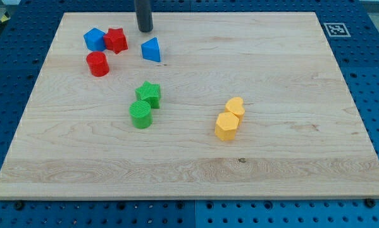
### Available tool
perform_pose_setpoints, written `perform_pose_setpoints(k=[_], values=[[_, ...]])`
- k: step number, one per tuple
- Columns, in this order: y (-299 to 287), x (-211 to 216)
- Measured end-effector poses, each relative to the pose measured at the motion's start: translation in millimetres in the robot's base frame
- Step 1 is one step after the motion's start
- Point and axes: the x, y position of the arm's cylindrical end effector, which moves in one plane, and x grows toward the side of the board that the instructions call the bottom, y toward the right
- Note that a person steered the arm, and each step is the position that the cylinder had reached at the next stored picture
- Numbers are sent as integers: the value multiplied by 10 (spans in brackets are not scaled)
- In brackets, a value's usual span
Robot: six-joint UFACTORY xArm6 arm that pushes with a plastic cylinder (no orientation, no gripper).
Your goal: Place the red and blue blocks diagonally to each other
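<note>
Tip: my tip point(145, 29) rests on the wooden board point(271, 158) near the view's top edge, touching no block. I carry no jaws, only a bare rod, so nothing is pinched or clasped.
Landmark: blue triangular block point(151, 49), just below my tip and slightly to the view's right, apart from it.
Red star block point(116, 40): to the view's left of the landmark, a clear gap between, touching or nearly touching the blue cube point(95, 39) on its far left.
Red cylinder point(97, 64): lower left of the landmark, just below the cube and star pair.
Bystanders: green star block point(149, 94) and green cylinder point(140, 114) below the landmark; two yellow blocks point(229, 118) well to its lower right.
Task status: judged incomplete; the star and cube sit side by side, not diagonal.
Risk: reds and blues are crowded; a push on the star would likely drag the cube along, or knock the cylinder.
Risk: an off-centre shove may spin the landmark rather than slide it.
</note>
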Motion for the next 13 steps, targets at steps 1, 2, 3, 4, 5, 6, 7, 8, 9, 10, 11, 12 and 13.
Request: perform_pose_setpoints(k=[1, 2, 3, 4, 5, 6, 7, 8, 9, 10, 11, 12, 13], values=[[-294, 96], [-516, 183], [-472, 199], [-449, 207], [-443, 334], [-443, 495], [-456, 787], [-457, 927], [-471, 928], [-612, 928], [-866, 928], [-1167, 824], [-1206, 486]])
